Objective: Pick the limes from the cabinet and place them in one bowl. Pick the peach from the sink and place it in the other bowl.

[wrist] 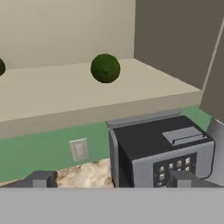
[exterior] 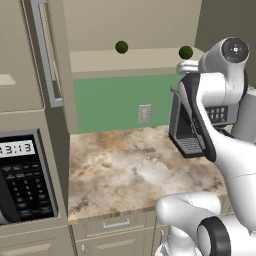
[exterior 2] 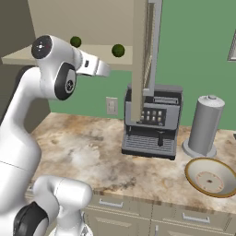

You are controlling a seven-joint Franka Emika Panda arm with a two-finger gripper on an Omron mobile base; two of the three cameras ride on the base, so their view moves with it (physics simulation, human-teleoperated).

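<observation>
At the near edge of the hand view, the gripper [wrist: 109, 180] is showing two dark fingertips [wrist: 40, 178] standing wide apart, jaws open and holding nothing. Beyond them, at 2 o'clock, the coffee machine [wrist: 157, 148] is sitting on the counter [exterior: 130, 170], with a wall outlet [wrist: 79, 149] at its 9 o'clock. In the right base view, the tan bowl [exterior 2: 211, 177] is resting on the counter at the 4 o'clock side of the machine, just in front of a grey canister [exterior 2: 204, 125].

Farther off and higher, the cabinet [wrist: 87, 94] is standing open with both limes on its shelf. The near lime [wrist: 105, 68] is lying at 12 o'clock from the gripper, set back from the shelf's front edge. The far lime [wrist: 1, 67] is lying at 10 o'clock, cut by the frame edge. The two are well apart.

Handling, as a judgement: each lime is likely light, firm and smooth-skinned, so it is liable to roll on the flat shelf if nudged. Take hold across the widest part, fingers closing level on opposite sides.

Orientation: each lime is reading as a ball, so no long axis or pointing direction is discernible, and any approach angle is serving equally.
</observation>
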